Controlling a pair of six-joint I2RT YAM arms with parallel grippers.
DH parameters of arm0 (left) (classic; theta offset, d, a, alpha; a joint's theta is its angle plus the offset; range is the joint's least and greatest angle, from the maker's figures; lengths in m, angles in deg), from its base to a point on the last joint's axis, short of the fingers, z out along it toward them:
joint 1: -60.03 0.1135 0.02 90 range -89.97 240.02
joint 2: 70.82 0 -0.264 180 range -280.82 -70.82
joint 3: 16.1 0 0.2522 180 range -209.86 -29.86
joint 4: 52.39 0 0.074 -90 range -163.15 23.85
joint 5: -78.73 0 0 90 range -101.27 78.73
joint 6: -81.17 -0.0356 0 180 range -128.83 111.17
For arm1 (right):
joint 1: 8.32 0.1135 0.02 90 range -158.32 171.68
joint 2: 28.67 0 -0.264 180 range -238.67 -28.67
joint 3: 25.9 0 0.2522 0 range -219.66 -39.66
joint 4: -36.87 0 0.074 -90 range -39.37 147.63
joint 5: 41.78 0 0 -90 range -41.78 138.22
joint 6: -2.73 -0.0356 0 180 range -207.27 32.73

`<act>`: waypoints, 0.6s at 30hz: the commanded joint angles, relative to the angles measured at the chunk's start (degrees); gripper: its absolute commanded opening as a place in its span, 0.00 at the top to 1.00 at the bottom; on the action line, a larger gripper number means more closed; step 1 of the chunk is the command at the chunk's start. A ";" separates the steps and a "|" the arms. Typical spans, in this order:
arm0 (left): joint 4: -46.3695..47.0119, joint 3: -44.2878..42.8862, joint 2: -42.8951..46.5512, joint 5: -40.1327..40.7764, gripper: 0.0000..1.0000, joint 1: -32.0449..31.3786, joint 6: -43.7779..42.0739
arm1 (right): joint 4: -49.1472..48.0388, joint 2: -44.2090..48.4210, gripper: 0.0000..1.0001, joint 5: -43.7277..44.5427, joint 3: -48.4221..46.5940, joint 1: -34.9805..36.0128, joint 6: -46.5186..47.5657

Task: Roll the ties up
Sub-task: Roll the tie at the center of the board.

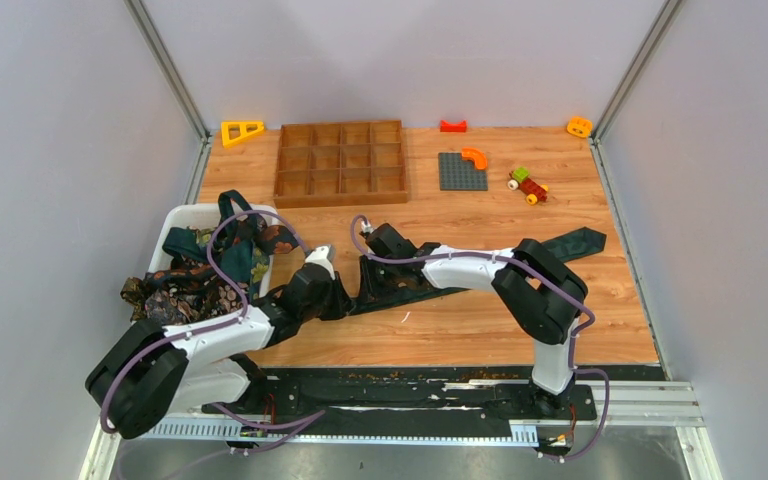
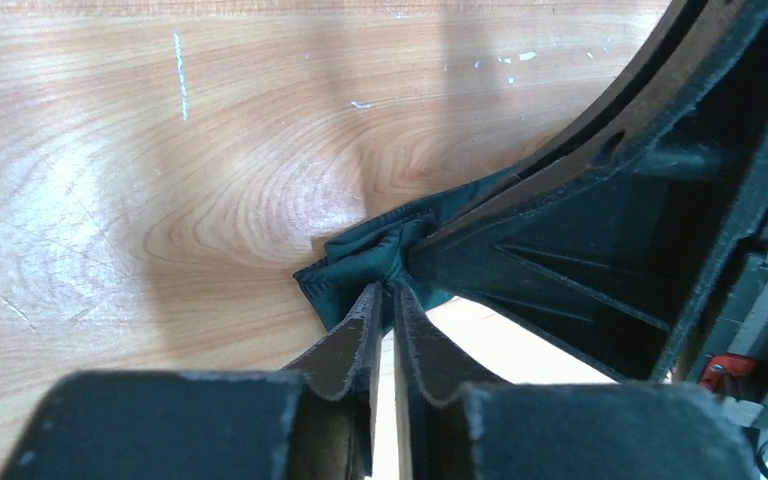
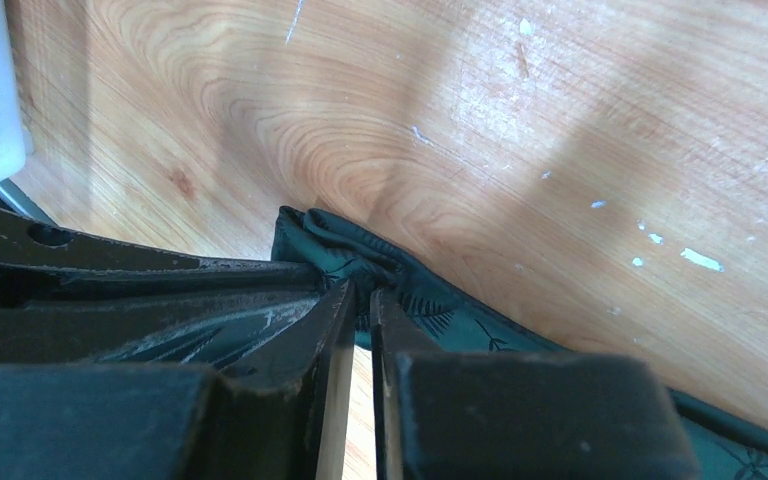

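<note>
Wooden divided tray (image 1: 341, 163) sits near grey baseplate (image 1: 461, 171), toy car (image 1: 528, 185).

One tie (image 1: 580, 243) lies stretched left to right across the middle of the surface (image 1: 460, 330). Its folded left end sits between the arms, and there the left gripper (image 2: 388, 290) and right gripper (image 3: 360, 290) meet, fingers on the fold. Left of them, a bin (image 1: 192, 210) with more ties (image 1: 200, 285) heaped in it and spilling over its near rim. Behind, a compartment tray (image 1: 341, 163); to its right a baseplate (image 1: 455, 175) carrying a curved brick (image 1: 475, 156), then a toy car (image 1: 528, 185).
</note>
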 commanded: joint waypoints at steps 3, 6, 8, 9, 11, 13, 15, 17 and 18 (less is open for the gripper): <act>-5.98 -2.23 4.87 2.00 0.65 -0.16 -1.35 | 1.81 -1.67 0.90 2.53 -0.19 0.38 2.21; -10.57 -2.89 8.14 4.32 0.57 -0.16 -1.08 | 1.01 -1.58 0.91 2.60 1.08 0.33 2.35; -12.85 -2.97 9.60 5.47 0.57 -0.08 -0.56 | 0.29 -1.66 0.91 2.53 1.89 0.33 2.32; -13.28 -2.82 10.22 5.63 0.57 -0.08 -0.33 | -0.06 -1.62 0.92 2.49 2.14 0.35 2.26; -13.61 -2.16 11.07 5.65 0.57 -0.08 0.57 | -0.61 -1.68 0.92 2.36 2.69 0.33 2.27; -13.67 -1.40 11.57 5.65 0.57 0.09 2.07 | -1.06 -1.62 0.92 2.25 3.08 0.34 2.27; -13.32 -0.38 11.99 5.65 0.56 0.47 4.28 | -1.46 -1.67 0.92 2.24 3.45 0.37 2.30; -12.39 1.02 12.78 5.63 0.56 0.89 6.71 | -1.93 -1.61 0.93 2.25 3.95 0.38 2.33; -11.56 1.86 13.50 5.44 0.56 1.15 7.82 | -2.19 -1.61 0.93 2.25 4.21 0.32 2.28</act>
